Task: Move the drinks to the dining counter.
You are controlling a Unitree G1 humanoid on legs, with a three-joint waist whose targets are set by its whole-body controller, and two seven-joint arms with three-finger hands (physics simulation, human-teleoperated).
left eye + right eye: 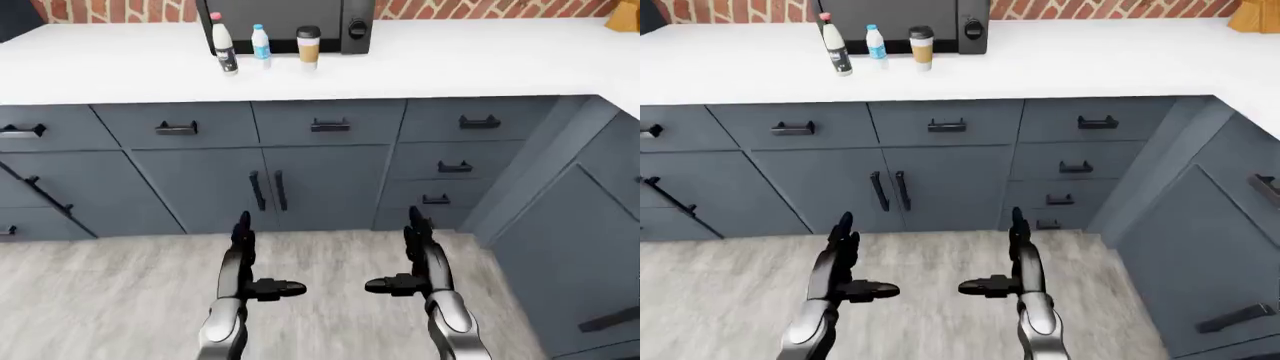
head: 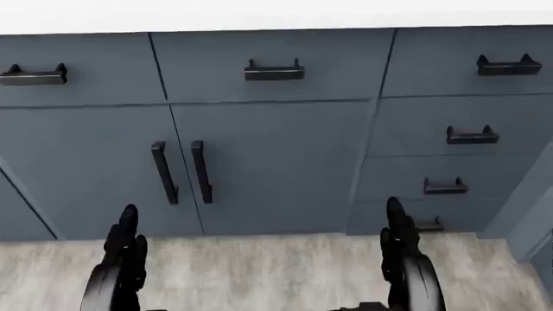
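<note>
Three drinks stand in a row on the white counter (image 1: 450,60) at the top of the left-eye view: a black-and-white bottle (image 1: 223,49), a small blue-labelled bottle (image 1: 261,42) and a brown cup with a dark lid (image 1: 308,44). Both hands hang low over the floor, far below the drinks. My left hand (image 1: 256,262) is open, fingers straight up and thumb pointing inward. My right hand (image 1: 400,259) mirrors it, also open and holding nothing.
A black microwave (image 1: 290,19) stands against the brick wall behind the drinks. Grey cabinets with black handles (image 1: 330,125) run under the counter, which turns toward me along the right edge (image 1: 600,172). Grey wood floor (image 1: 100,300) lies below.
</note>
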